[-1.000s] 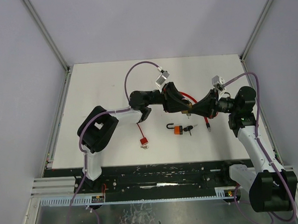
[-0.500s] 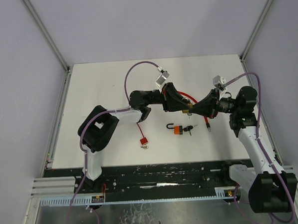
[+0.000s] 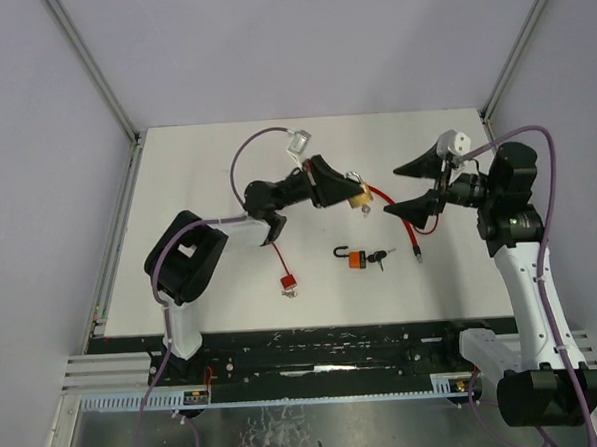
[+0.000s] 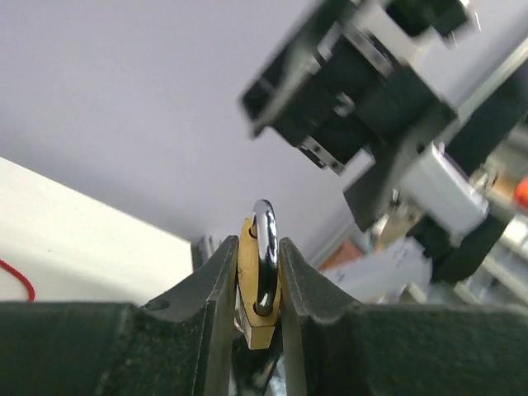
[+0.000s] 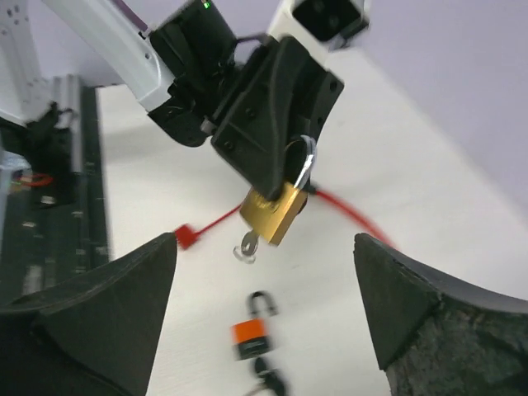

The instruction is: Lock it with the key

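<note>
top view: the left gripper (image 3: 355,193) reaches over the middle of the white table (image 3: 206,168) and is clenched on a brass padlock (image 3: 361,197), lifted clear of the surface. the right gripper (image 3: 392,188) faces it from the right, apart from it, with its jaws spread wide and nothing between them. below the two, an orange padlock (image 3: 355,259) lies flat with its shackle swung open, and a bunch of black keys (image 3: 378,256) lies just beside it on the right. a red tag (image 3: 289,282) lies further left, near the left arm.

left wrist view: the two dark fingers (image 4: 210,305) press the brass padlock (image 4: 258,289) from both sides, its silver shackle standing up between them. the right gripper (image 4: 363,107) fills the upper right, blurred.

right wrist view: this gripper's own fingers (image 5: 107,313) stand far apart at the lower corners, grasping nothing. straight ahead the left gripper (image 5: 289,177) holds the brass padlock (image 5: 276,210) tilted, body hanging down, and a silver key (image 5: 247,245) sticks out of its underside. whether the shackle is snapped home is hard to say here, as the black fingers cover one end. a red cable (image 5: 355,219) runs across the table behind the lock, and the orange padlock (image 5: 250,334) lies blurred below.
</note>
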`<state>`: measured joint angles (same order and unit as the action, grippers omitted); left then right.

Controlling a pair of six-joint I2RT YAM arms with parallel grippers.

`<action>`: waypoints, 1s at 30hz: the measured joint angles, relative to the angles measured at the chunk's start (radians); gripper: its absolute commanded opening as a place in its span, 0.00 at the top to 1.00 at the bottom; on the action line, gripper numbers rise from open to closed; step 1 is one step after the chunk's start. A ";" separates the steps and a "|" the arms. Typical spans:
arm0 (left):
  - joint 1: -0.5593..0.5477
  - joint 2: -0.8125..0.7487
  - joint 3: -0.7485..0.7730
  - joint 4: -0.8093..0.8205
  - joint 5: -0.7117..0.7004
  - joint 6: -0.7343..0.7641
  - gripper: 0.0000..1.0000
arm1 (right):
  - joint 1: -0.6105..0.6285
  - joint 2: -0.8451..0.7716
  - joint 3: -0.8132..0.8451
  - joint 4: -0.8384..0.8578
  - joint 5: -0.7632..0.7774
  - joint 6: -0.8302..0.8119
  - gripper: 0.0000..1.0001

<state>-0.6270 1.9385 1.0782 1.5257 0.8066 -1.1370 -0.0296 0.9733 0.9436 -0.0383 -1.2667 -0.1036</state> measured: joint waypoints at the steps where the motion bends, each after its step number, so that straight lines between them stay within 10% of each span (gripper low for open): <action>1: 0.024 -0.005 -0.004 0.001 -0.037 -0.055 1.00 | -0.001 0.000 0.057 -0.055 0.012 -0.075 0.00; 9: 0.123 -0.017 0.024 -0.085 -0.303 -0.435 1.00 | 0.002 0.068 0.285 -0.457 0.024 -0.893 0.06; 14: 0.109 -0.072 0.086 -0.509 -0.408 -0.463 1.00 | 0.081 0.188 0.335 -0.566 0.255 -1.204 0.28; 21: 0.081 -0.108 0.116 -0.777 -0.523 -0.460 1.00 | 0.171 0.197 0.254 -0.509 0.393 -1.303 0.48; 30: 0.031 -0.099 0.097 -0.833 -0.538 -0.464 1.00 | 0.227 0.152 -0.001 -0.251 0.440 -1.189 0.51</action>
<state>-0.5957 1.8397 1.1748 0.6930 0.2684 -1.6012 0.1974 1.1255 0.9428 -0.2890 -0.8268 -1.2930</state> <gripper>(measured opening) 0.209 0.503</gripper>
